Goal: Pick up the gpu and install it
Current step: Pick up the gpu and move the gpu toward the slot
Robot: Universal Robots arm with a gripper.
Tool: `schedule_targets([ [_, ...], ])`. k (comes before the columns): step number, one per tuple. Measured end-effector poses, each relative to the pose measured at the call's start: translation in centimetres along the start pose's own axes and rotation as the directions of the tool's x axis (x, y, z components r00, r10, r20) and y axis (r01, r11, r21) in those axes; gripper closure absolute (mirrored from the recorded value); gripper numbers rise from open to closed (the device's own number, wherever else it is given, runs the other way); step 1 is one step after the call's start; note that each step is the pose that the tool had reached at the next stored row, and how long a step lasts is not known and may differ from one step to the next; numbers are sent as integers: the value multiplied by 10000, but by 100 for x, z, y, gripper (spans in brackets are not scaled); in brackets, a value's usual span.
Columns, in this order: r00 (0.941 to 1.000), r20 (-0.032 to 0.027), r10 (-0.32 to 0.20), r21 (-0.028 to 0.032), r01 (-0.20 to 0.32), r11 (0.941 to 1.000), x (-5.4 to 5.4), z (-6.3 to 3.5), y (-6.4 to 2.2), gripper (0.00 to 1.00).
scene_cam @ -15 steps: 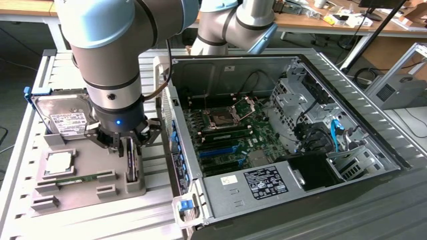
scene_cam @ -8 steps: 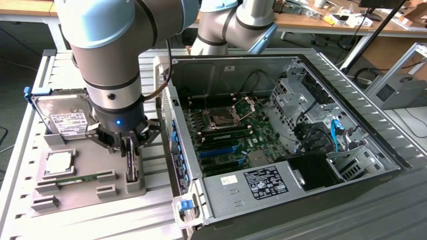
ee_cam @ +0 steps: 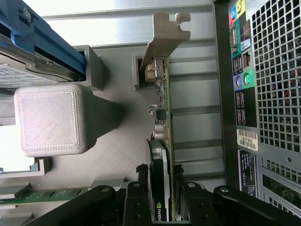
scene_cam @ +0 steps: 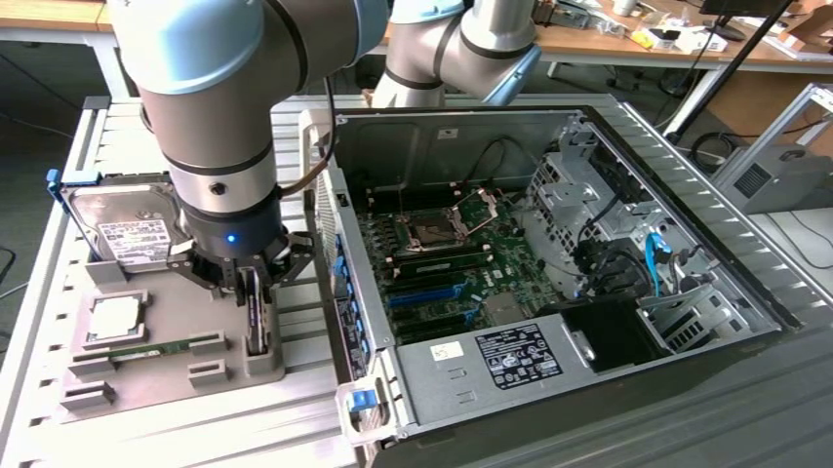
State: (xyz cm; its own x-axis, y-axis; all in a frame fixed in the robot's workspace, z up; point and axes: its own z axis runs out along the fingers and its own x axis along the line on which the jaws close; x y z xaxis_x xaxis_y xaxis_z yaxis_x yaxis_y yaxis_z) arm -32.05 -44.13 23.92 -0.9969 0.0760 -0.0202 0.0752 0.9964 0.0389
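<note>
The gpu (scene_cam: 257, 320) stands on edge in a slot of the grey holder tray (scene_cam: 170, 297), to the exterior view's left of the open computer case (scene_cam: 521, 244). My gripper (scene_cam: 254, 283) comes straight down onto it. In the wrist view the gpu (ee_cam: 162, 117) is a thin dark board with a silver bracket (ee_cam: 165, 42) at its far end. My gripper (ee_cam: 162, 183) is shut on the gpu, one black finger (ee_cam: 140, 193) pressed against each face of the card. The card's lower edge still rests in the tray.
On the same tray lie a hard drive (scene_cam: 124, 224), a processor (scene_cam: 115, 317) and a green memory stick (scene_cam: 163, 348). Inside the case, the motherboard shows blue card slots (scene_cam: 423, 297). The case's rear port panel (ee_cam: 244, 84) stands close beside the card.
</note>
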Motion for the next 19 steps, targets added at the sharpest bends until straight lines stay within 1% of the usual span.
schedule_targets([
  [9,10000,-37,1,5,-1,10000,-7,0,-2,66],
  [19,10000,-43,1,4,-1,10000,-7,5,-4,66],
])
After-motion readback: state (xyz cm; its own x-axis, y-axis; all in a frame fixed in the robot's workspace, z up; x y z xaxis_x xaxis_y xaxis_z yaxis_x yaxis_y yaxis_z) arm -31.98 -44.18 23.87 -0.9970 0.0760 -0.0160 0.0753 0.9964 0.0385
